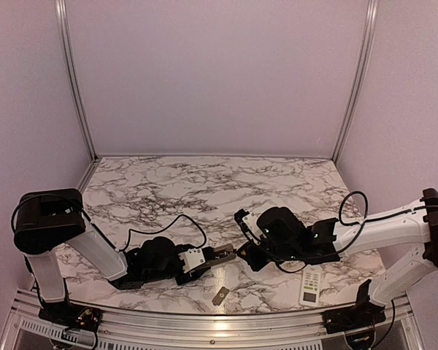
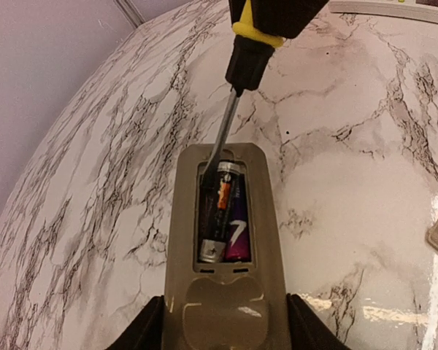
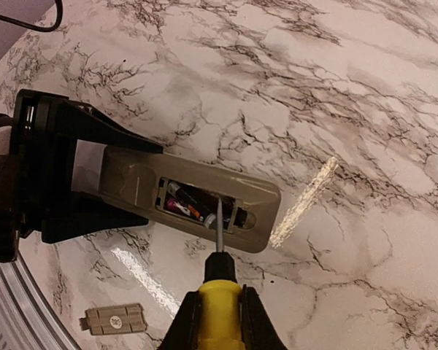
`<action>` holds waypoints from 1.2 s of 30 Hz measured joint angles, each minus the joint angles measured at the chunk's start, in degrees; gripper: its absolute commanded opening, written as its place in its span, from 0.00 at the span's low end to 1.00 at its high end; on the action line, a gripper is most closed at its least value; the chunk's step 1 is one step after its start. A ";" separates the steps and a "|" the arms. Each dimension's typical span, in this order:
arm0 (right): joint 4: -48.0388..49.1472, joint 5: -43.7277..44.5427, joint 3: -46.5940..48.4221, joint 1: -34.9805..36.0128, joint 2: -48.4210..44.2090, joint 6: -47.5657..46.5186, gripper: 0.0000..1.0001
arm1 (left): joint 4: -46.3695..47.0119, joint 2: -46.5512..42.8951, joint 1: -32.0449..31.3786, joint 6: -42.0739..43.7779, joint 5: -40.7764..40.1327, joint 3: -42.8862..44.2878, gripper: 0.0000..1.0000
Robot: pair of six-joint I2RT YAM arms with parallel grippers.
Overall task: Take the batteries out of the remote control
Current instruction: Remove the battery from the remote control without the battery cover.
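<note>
batteries (image 2: 225, 219) lengthwise in remote (image 2: 266, 240), screwdriver (image 2: 247, 62) at end

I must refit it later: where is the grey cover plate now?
In the top view the grey cover plate lies on the table near its front edge, left of the white remote.

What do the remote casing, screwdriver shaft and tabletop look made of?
Remote: likely moulded plastic, matte grey-beige, soft rounded edges. Screwdriver: shaft looks like steel, thin, grey with a bright glint; handle yellow and black, probably plastic or rubber. Tabletop: glossy marble-pattern surface, mirror-like light reflections; real stone or laminate, can't tell.
</note>
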 measured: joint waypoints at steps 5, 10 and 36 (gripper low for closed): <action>1.60 -2.69 -0.11 -0.13 -0.22 0.50 0.00 | 0.00 0.00 0.00 0.04 0.00 0.00 0.00; 1.95 -3.74 -0.11 -0.13 -0.22 0.61 0.00 | 0.02 0.00 0.00 0.11 -0.04 0.00 0.00; -1.92 -4.24 1.75 -0.13 -0.07 -0.96 0.00 | 0.37 0.31 -0.02 0.35 -0.15 0.09 0.00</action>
